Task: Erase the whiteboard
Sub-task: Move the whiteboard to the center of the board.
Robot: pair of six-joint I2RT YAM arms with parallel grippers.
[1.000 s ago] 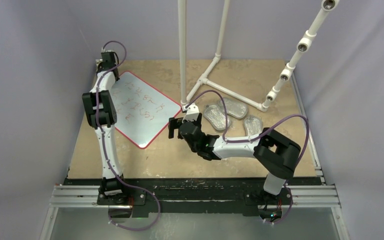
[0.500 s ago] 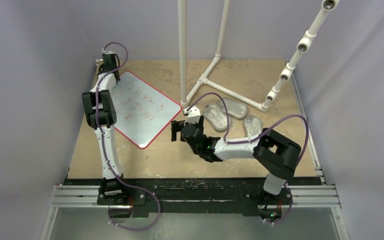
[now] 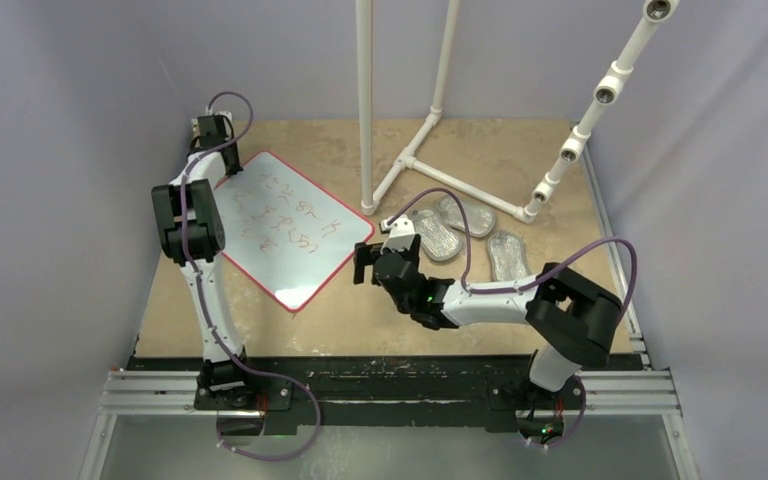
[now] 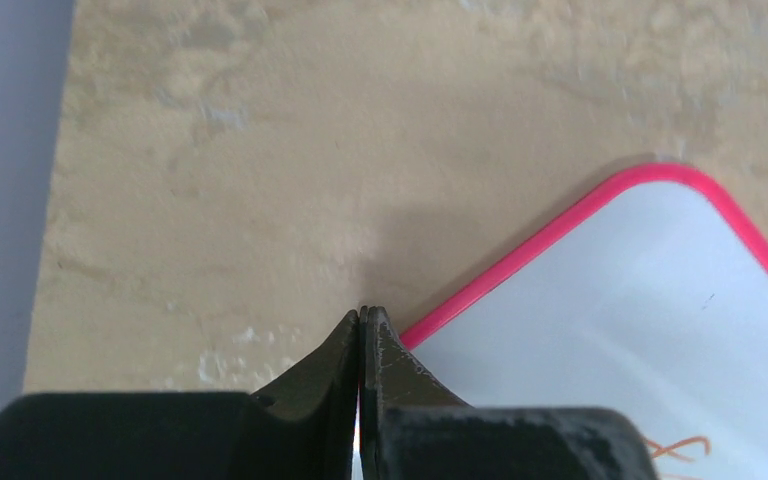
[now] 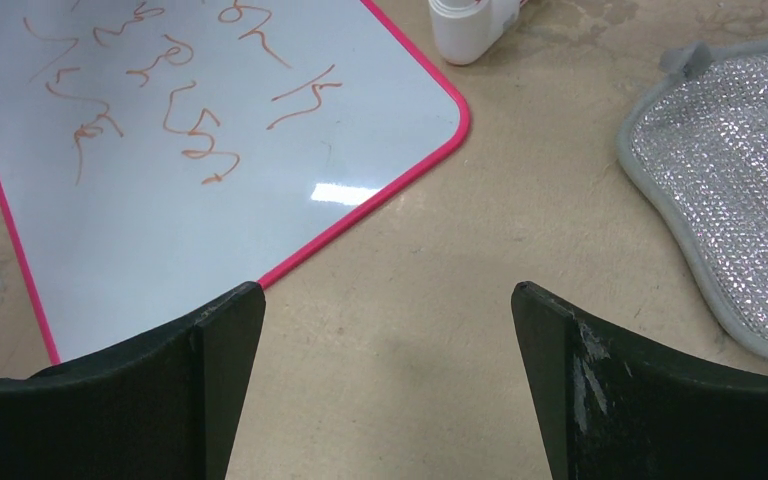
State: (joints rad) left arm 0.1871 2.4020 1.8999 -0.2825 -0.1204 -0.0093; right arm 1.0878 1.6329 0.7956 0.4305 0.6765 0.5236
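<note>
The whiteboard (image 3: 290, 250) lies flat on the left half of the table (image 3: 380, 325), turned at an angle. One rounded corner points toward the table's far edge, one toward the middle by the foot of the white pipe frame (image 3: 430, 165), and one toward the near edge. Red scribbles (image 3: 285, 215) cover its far half, and the near part is bare and glossy. In the overhead view the left arm hides its left side.

The left gripper (image 4: 362, 318) sits low at the board's far-left edge, close to the table's far-left corner. Its jaws are pressed together, with the tips right against the red rim (image 4: 560, 225); whether they pinch the rim cannot be told. A band of bare table separates it from the left edge and the wall.

The right gripper (image 5: 385, 292) hovers over bare tabletop just off the board's near-right edge, its jaws spread wide and holding nothing. Three silvery quilted pads (image 3: 438, 236) lie to its right, apart from the board. A strip of bare table runs along the near edge.
</note>
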